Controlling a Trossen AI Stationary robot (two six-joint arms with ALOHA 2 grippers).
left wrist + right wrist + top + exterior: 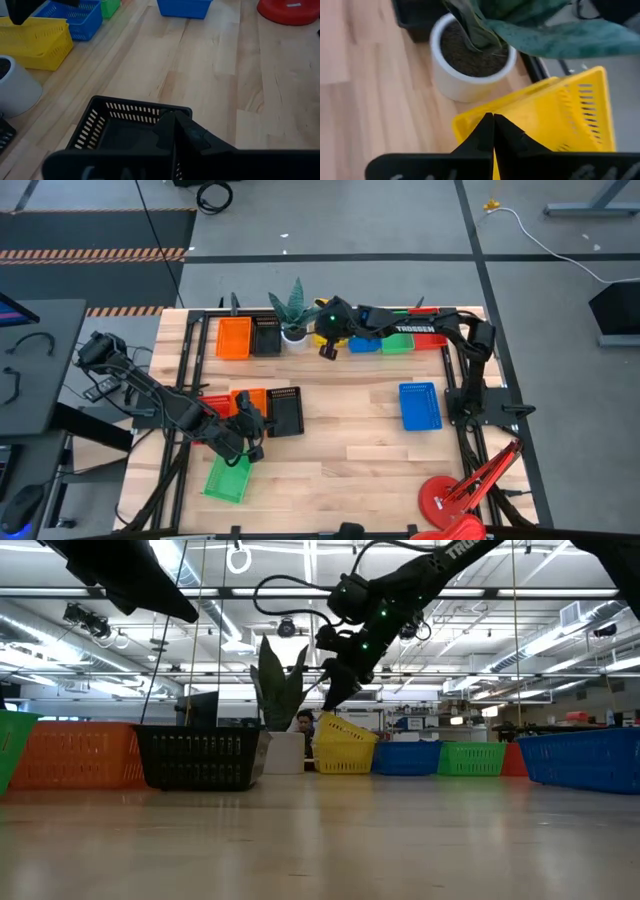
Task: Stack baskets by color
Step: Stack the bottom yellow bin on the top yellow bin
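My right gripper (327, 350) reaches to the far row and is shut on a yellow basket (560, 120), next to the white plant pot (470, 65). In the low view that yellow basket (345, 740) stands tilted. The far row also holds orange (234, 337), black (266, 337), blue (365, 344), green (398, 342) and red baskets. My left gripper (258, 425) at mid-left is shut in the air above a black basket (125, 127), beside orange (246, 397) and red (214, 404) baskets. My left gripper has its shut fingers well above the black basket, coming slanting down from the table's left. The fingers do not touch it. The basket stands on the table. My right gripper pinches the yellow basket's rim (470, 122) at the end nearest the plant pot. It comes slanting down from the table's right. That end (328, 722) is raised, and the basket tilts, its other end low among the far row.
A blue basket (420, 405) lies alone at mid-right and a green one (228, 478) at the near left. A red clamp lamp (455, 500) stands at the near right corner. The plant's leaves (530, 30) hang close over my right gripper. Bare wood lies in the middle.
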